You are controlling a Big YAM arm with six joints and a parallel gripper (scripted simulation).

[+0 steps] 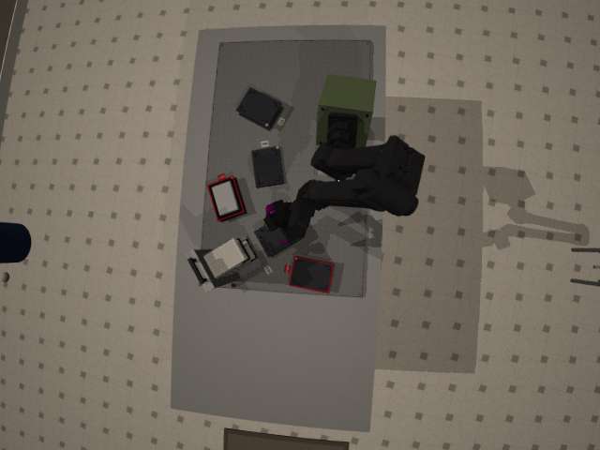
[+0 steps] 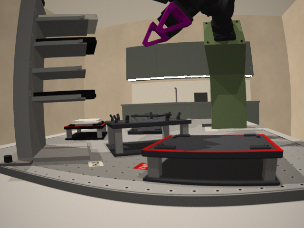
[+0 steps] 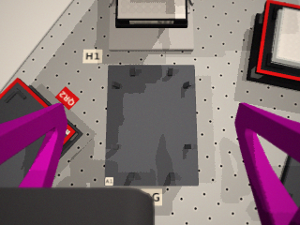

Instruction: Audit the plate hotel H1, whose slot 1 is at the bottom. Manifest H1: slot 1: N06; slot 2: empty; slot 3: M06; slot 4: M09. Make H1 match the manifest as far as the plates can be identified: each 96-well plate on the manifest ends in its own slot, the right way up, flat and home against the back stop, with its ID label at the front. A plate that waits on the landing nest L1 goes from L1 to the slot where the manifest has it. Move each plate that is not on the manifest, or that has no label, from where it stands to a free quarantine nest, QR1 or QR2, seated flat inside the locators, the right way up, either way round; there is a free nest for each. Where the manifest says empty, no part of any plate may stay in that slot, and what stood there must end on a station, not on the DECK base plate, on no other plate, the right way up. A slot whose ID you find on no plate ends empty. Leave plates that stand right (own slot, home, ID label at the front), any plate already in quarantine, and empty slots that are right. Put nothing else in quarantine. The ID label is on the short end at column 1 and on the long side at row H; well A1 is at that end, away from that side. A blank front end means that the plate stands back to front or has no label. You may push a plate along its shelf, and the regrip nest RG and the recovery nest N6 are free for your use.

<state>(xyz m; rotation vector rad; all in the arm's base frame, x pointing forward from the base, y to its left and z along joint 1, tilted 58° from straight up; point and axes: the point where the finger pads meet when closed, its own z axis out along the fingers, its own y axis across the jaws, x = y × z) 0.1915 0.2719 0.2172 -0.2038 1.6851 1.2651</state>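
The plate hotel H1 (image 2: 26, 98) (image 1: 198, 271) stands at the deck's left front. In the exterior view, a black plate (image 2: 73, 92) lies in slot 1 and slot 2 shows a bare shelf. Another black plate (image 2: 89, 45) lies in slot 3. A pale plate (image 2: 91, 23) (image 1: 226, 256) (image 3: 152, 9) lies in slot 4. Some labels are readable. My gripper (image 2: 156, 36) (image 1: 277, 225) (image 3: 151, 112) is open and empty, high above the bare regrip nest RG (image 3: 150, 141) (image 2: 147, 121). Quarantine nest QR1 (image 1: 213, 201) (image 2: 83, 127) holds a white plate (image 1: 226, 197) (image 2: 87, 120) (image 3: 288, 33). Quarantine nest QR2 (image 1: 311, 274) (image 2: 213, 142) (image 3: 19, 103) is bare.
Two more dark nests (image 1: 261, 107) (image 1: 267, 167) stand further back on the deck, both without plates. The green arm pedestal (image 1: 346, 109) (image 2: 227, 85) rises at the back right. The arm reaches over the deck's middle.
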